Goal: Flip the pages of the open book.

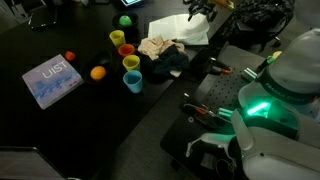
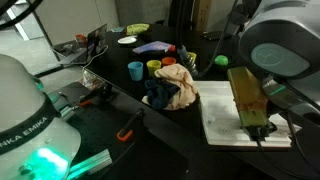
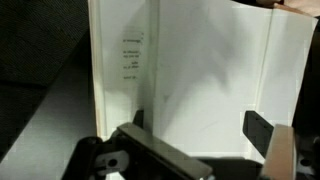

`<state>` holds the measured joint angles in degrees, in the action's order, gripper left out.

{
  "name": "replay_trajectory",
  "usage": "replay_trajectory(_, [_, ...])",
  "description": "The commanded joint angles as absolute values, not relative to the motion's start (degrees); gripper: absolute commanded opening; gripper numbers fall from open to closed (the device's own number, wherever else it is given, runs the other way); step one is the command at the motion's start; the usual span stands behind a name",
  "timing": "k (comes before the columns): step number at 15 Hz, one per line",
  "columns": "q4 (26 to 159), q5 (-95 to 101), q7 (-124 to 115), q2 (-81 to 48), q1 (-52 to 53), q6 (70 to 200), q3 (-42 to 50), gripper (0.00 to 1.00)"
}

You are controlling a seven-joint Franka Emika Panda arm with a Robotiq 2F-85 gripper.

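Note:
The open book [image 1: 178,28] with white pages lies at the far end of the dark table, also seen in an exterior view [image 2: 222,122]. In the wrist view its pages [image 3: 190,60] fill the frame, with a little printed text on the left page. My gripper [image 2: 258,128] hangs just over the book's right side, and it also shows at the table's far end in an exterior view [image 1: 203,10]. In the wrist view the gripper [image 3: 200,125] is open, its two dark fingers spread wide over a white page with nothing between them. Whether the fingertips touch the paper cannot be told.
A pile of cloths [image 2: 172,88] lies right beside the book. Several coloured cups [image 1: 130,60], an orange ball [image 1: 97,72] and a blue closed book [image 1: 52,80] sit further along the table. Red-handled tools [image 1: 215,70] lie near the robot base. A laptop [image 2: 90,45] stands nearby.

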<state>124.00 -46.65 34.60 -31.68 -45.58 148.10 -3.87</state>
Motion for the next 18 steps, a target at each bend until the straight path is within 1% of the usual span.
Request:
replay_trajectory(1, [123.4, -46.9, 32.6, -28.9, -41.1, 147.9, -1.9, 1.00])
replay_trajectory(5, [123.2, -47.1, 30.0, -28.8, -37.4, 147.6, -0.2, 1.00])
replay_trajectory(18, [122.4, -45.3, 26.0, -27.8, -26.2, 154.1, 1.5, 1.00])
